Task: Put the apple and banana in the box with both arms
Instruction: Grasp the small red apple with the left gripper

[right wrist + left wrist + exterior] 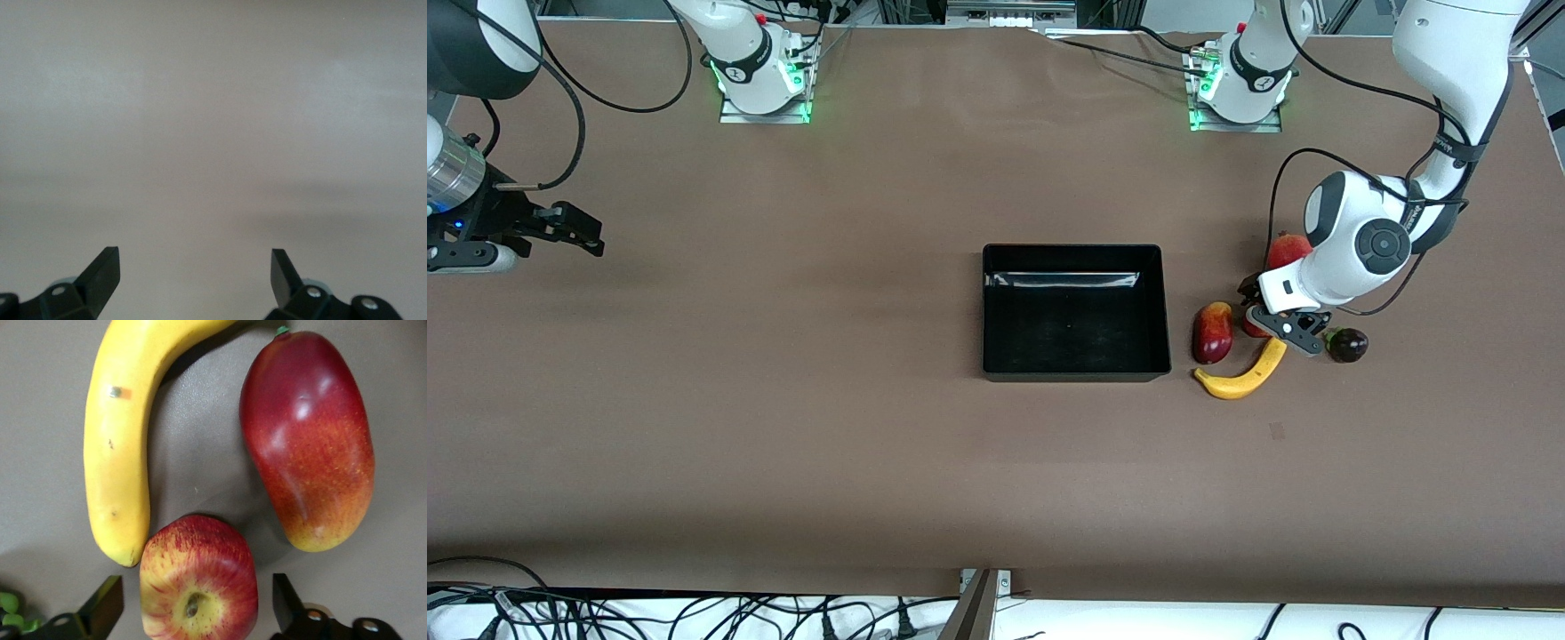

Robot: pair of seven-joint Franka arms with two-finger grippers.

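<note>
The left claw [1272, 320] is held low over the apple [199, 579], its fingers [100, 607] spread apart on either side of the fruit without a visible grip on it. The apple lies on the table [783, 400] toward the left arm's end, with the banana [1245, 372] just beside it and nearer to the front camera, and a mango-like fruit [1213, 332] close by, between the apple and the box [1074, 311]. The box is seen near the middle of the table, with nothing in it. A pomegranate [1288, 249] and a dark round fruit [1347, 344] are also found beside the left arm. The right claw [560, 227] waits over the table's edge at the right arm's end, its fingers [103, 273] apart.
</note>
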